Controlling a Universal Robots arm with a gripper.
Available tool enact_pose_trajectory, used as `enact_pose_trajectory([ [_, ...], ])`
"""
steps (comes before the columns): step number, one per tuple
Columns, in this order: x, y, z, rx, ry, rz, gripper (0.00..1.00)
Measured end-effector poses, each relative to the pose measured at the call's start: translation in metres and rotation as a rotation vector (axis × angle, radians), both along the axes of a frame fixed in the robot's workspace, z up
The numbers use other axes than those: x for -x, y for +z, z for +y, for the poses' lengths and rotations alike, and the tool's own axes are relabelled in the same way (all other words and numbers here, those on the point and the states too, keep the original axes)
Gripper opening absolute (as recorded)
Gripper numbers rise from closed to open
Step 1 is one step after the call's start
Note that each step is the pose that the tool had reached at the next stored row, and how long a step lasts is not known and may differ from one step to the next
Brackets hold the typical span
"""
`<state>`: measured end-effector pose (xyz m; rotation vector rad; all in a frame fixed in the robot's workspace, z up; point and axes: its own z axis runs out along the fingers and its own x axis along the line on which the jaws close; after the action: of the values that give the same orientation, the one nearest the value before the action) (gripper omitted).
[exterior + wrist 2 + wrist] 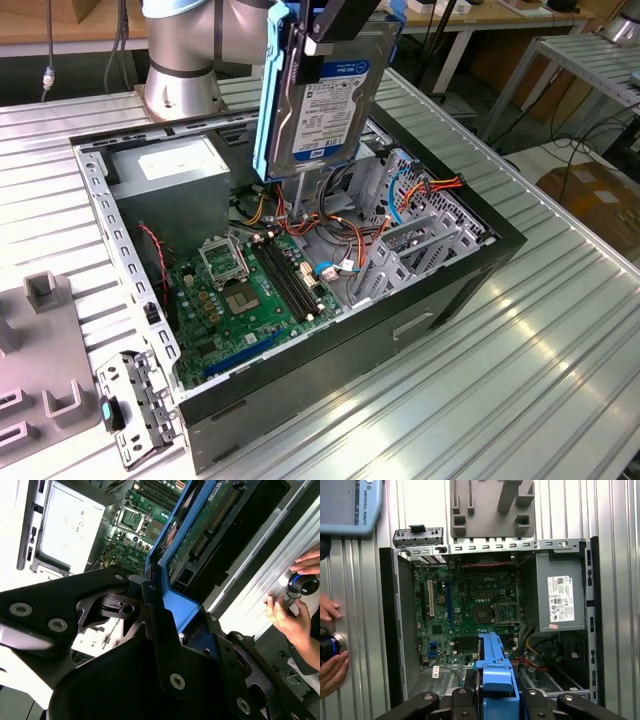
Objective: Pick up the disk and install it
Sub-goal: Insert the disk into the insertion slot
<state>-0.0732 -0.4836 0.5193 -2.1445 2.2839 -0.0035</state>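
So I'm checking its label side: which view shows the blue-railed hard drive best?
The exterior view: the dark-grey metal hard drive in blue plastic rails hangs with its labelled face showing. Both wrist views look along it from its blue end tab.

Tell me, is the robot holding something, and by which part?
The end effector grips the flat dark-grey metal disk with blue plastic rails by its blue end tab.

printed label [336, 76] on the disk [305, 135]
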Motion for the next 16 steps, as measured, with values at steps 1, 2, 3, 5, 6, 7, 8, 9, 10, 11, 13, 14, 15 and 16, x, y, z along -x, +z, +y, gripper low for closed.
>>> enact_pose_trajectory([
  [1, -0.0004, 0.0, 0.0, 0.0, 0.0, 0.0, 0.37],
  [2, -0.0006, 0.0, 0.0, 0.0, 0.0, 0.0, 0.37],
  [3, -0.0008, 0.0, 0.0, 0.0, 0.0, 0.0, 0.37],
  [5, -0.0016, 0.0, 0.0, 0.0, 0.0, 0.0, 0.37],
  [6, -0.0018, 0.0, 0.0, 0.0, 0.0, 0.0, 0.37],
  [7, -0.0021, 0.0, 0.0, 0.0, 0.0, 0.0, 0.37],
  [8, -0.0022, 0.0, 0.0, 0.0, 0.0, 0.0, 0.37],
  [9, -0.0023, 0.0, -0.0007, 0.0001, 0.0, 0.0, 0.37],
  [10, -0.0023, 0.0, -0.0022, 0.0, 0.0, 0.0, 0.37],
  [11, -0.0022, 0.0, -0.0038, 0.0001, 0.0, 0.0, 0.37],
  [13, -0.0022, -0.0002, -0.0081, 0.0, 0.0, -0.0001, 0.37],
  [14, -0.0022, -0.0003, -0.0102, 0.0, 0.0, -0.0001, 0.37],
  [15, -0.0022, -0.0006, -0.0138, 0.0002, 0.0, 0.0, 0.37],
  [16, -0.0022, -0.0013, -0.0162, 0.0002, 0.0, 0.0, 0.37],
])
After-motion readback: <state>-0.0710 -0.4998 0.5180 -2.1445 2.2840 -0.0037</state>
